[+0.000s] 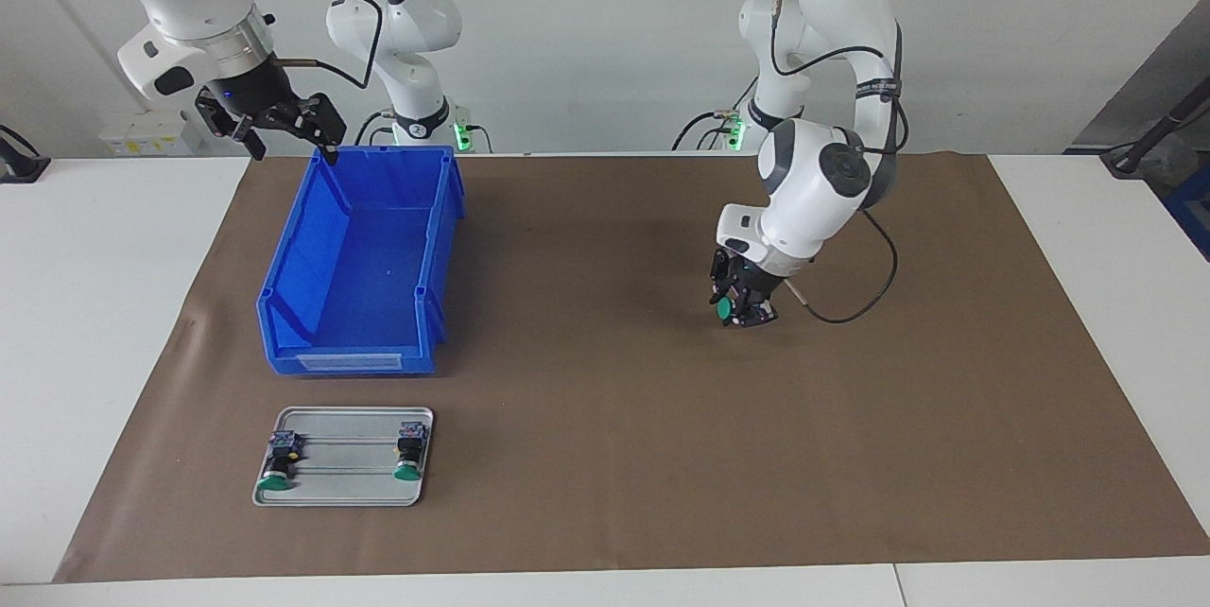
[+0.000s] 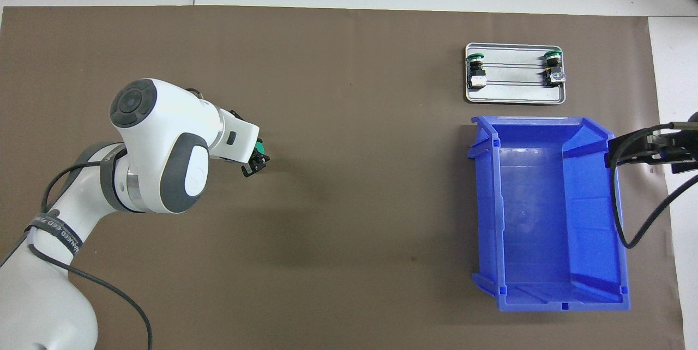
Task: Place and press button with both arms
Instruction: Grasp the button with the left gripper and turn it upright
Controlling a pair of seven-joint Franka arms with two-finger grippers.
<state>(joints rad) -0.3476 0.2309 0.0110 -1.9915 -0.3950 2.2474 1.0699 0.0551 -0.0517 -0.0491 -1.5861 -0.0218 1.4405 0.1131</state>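
Left gripper low over the brown mat, toward the left arm's end of the table, jaws partly closed around a button; green cap shows at the side of the fingers. From the facing view I cannot tell whether the button touches the mat.

Right gripper waits in the air at the tray-side end of the blue bin, jaws spread wide, nothing in them.

Bin sits toward the right arm's end. Metal tray lies just beside the bin, farther from the robots. Two more buttons lie on their sides in the tray, one at each end, well apart, green caps pointing away from the robots
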